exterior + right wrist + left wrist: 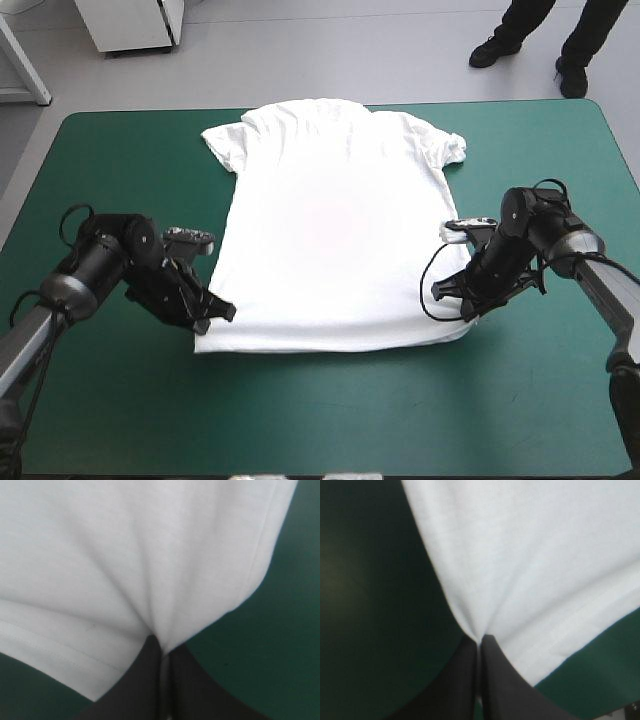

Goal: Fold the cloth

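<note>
The white T-shirt [335, 220] is stretched out with its hem end held up off the teal-green cover, collar toward the far edge and hem toward the near edge. My left gripper [222, 312] is at the hem's left corner, shut on the T-shirt. In the left wrist view the cloth [530, 565] puckers into the tip of the left gripper [480, 641]. My right gripper [447, 290] pinches the hem's right side. Folds of the T-shirt [130, 555] run into the right gripper [159, 644], shut on it.
Bare teal-green cover [330, 410] stretches between the hem and the near edge of the table. More cover [120, 170] lies open to the left of the T-shirt.
</note>
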{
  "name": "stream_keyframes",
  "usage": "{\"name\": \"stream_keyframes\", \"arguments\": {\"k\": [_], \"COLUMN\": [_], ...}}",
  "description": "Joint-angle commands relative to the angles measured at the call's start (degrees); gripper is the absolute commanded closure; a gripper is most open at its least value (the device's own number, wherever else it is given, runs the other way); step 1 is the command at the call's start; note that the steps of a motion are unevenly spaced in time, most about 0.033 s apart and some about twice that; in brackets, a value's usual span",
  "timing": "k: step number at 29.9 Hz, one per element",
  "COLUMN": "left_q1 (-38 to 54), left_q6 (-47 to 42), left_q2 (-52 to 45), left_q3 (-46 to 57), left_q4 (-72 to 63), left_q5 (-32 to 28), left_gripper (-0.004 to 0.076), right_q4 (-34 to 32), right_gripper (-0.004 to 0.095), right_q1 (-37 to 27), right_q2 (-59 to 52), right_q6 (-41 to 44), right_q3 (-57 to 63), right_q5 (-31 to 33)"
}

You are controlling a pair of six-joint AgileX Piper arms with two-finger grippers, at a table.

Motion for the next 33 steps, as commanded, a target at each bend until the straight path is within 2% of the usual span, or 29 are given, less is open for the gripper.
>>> {"name": "stream_keyframes", "arguments": {"k": [1,10,19,22,25,29,33], "left_q1": [-1.97,-2.46,-2.46,-2.46,-2.46,-2.46,-2.46], "left_q6": [-1.68,-2.77,-2.24,-2.09,-2.34,-2.34,-2.34], "left_q2": [-7.53,-18.26,-18.67,-18.67,-18.67,-18.67,-19.3], "left_q3": [6.7,16.29,16.4,16.4,16.4,16.4,15.34], "left_q4": [-0.65,-2.41,-1.86,-1.04,-1.04,-2.84,-3.97], "left_q5": [1.47,0.67,3.49,3.91,3.91,3.91,3.91], "left_gripper": [0.0734,0.0734,0.0727,0.0645,0.0484,0.032,0.0286], "right_q4": [0.11,-0.03,-0.01,0.09,0.82,1.66,1.92], "right_gripper": [0.092,0.0919,0.0914,0.0878,0.0791,0.065,0.0485], "right_q1": [1.36,6.45,6.69,6.69,6.69,6.69,6.69], "right_q2": [-5.5,-11.34,-14.31,-14.53,-14.53,-14.53,-14.96], "right_q6": [-0.57,0.95,0.74,0.16,0.16,0.14,0.31], "right_q3": [2.86,12.95,16.41,16.33,16.33,16.33,14.96], "right_q5": [1.65,1.66,1.94,1.94,1.94,1.94,1.94]}}
